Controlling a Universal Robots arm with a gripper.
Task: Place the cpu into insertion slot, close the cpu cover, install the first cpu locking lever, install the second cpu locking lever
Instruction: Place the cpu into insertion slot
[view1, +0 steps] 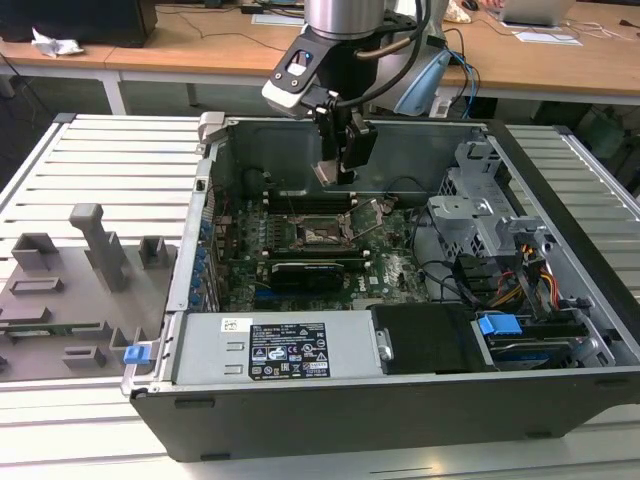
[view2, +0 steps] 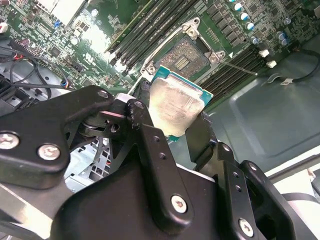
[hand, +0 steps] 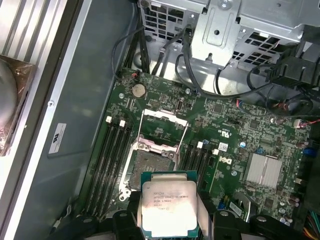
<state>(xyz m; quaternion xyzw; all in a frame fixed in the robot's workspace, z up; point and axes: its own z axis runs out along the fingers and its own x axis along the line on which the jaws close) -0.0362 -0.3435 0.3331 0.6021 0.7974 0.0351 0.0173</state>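
Note:
My gripper (view2: 174, 122) is shut on the cpu (view2: 176, 105), a flat square chip with a dull silver top and green edge, held by two opposite sides between the black fingers (view2: 150, 145). In the first wrist view the cpu (hand: 167, 202) hangs just off one side of the insertion slot (hand: 149, 170), above the board and apart from it. The slot's dark centre (view2: 186, 54) lies uncovered. The cpu cover (hand: 162, 129) stands swung open on its hinge at the slot's far edge. In the exterior view the gripper (view1: 335, 168) hovers over the insertion slot (view1: 325, 236) inside the computer case.
Long black memory slots (hand: 111, 160) flank the socket on both sides. A thin metal lever (view2: 239, 67) sticks out beside it. A metal drive cage (view1: 480, 215) with cables, the power supply (view1: 280, 350) and the case walls (view1: 215, 180) ring the board. Grey fixtures (view1: 95, 245) stand on the table.

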